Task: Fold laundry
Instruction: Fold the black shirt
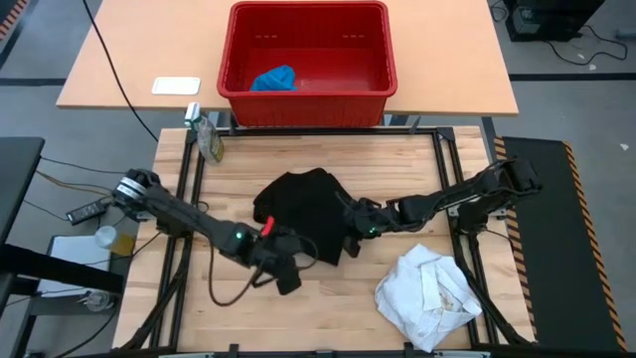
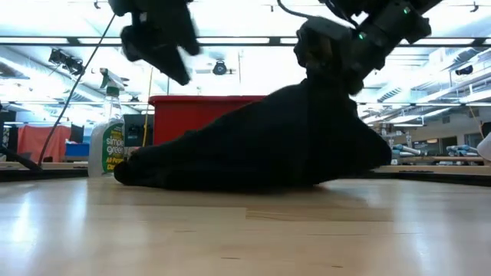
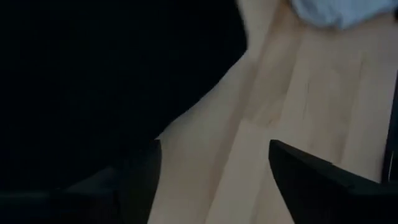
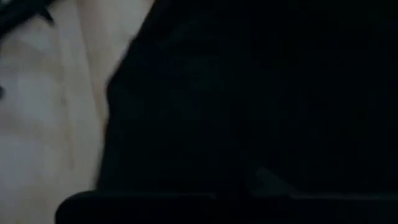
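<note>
The large black garment (image 1: 303,209) lies mid-table, its right part drawn up into a peak (image 2: 322,100) under my right gripper (image 1: 350,227), which is shut on it. My left gripper (image 1: 289,277) hangs open above the table just near of the garment's near edge, bare wood between its fingers (image 3: 211,180), touching nothing. The white garment (image 1: 429,293) lies crumpled near the table's near right corner. The bright blue one (image 1: 273,79) sits in the red basket (image 1: 308,99). My right gripper holds the black garment by a bunch of cloth at its right side (image 2: 328,83), coming in from the table's right and slanting down. The cloth rises to the fingers in a tent, while the garment's left part and lower edge (image 2: 192,178) stay on the table. The cloth hides the fingertips.
A spray bottle (image 1: 207,134) stands at the table's far left corner. The red basket sits on a second table beyond the far edge. Bare wood shows along the near edge between the left gripper and the white garment.
</note>
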